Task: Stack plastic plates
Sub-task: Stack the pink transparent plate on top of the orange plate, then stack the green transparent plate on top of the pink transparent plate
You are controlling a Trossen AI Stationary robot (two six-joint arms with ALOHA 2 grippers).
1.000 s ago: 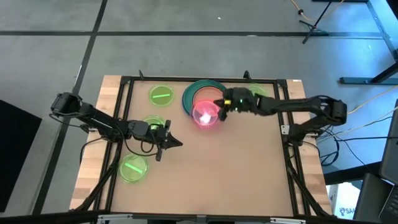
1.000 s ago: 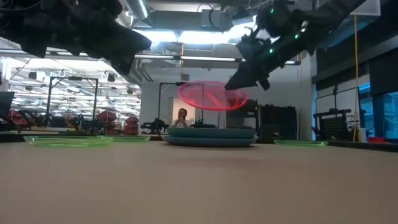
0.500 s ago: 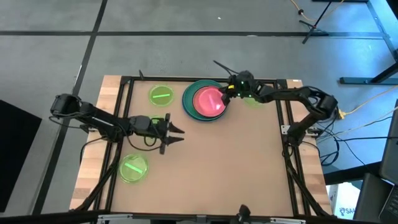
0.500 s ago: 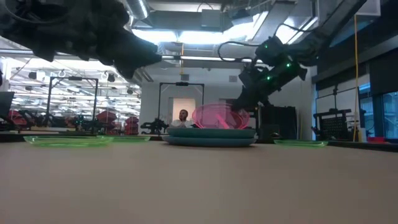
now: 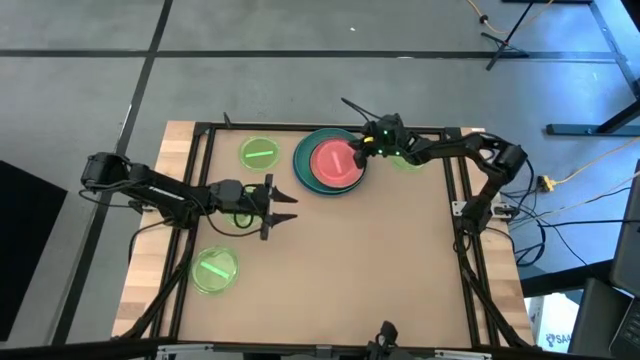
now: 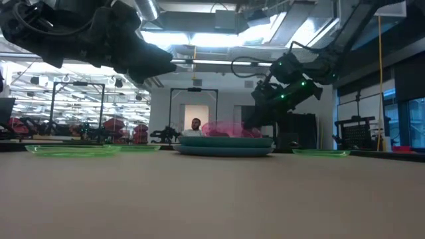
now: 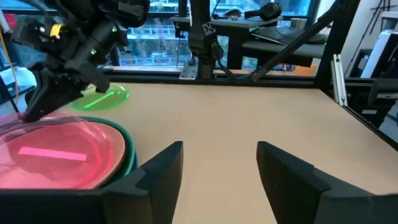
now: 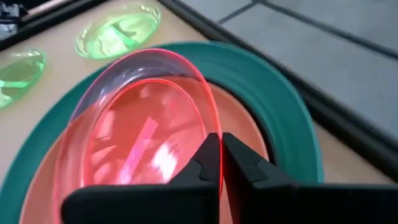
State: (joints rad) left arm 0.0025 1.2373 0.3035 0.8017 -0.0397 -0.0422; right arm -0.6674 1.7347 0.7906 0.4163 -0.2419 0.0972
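Observation:
A translucent pink plate (image 5: 333, 160) lies on top of a stack at the far middle of the table: a peach plate (image 8: 252, 134) on a large teal plate (image 5: 303, 168). My right gripper (image 5: 358, 152) is shut on the pink plate at its right rim. My left gripper (image 5: 290, 208) hovers open over bare table at the left centre, holding nothing, its fingers pointing toward the table's right. Neon-green plates lie flat at the far left (image 5: 259, 152), the near left (image 5: 213, 270) and behind my right gripper (image 5: 408, 160). My right gripper pinches the pink plate's rim (image 8: 210, 127) between its two fingers, at the plate's right edge. The fingers come from the table's right, slanting down. The plate sits in the stack slightly tilted, its held edge (image 6: 249, 126) a little higher than the rest.
A dark frame (image 5: 320, 128) runs round the table top. Another green plate (image 5: 243, 192) shows partly under my left arm. The table's centre, near side and right half are bare brown board (image 5: 380, 270). A person (image 6: 195, 126) stands far off in the room beyond.
My right gripper has carried the pink plate toward the far edge and down, from hanging above the table to lying on the stack. My left gripper has opened and shifted slightly toward the far edge.

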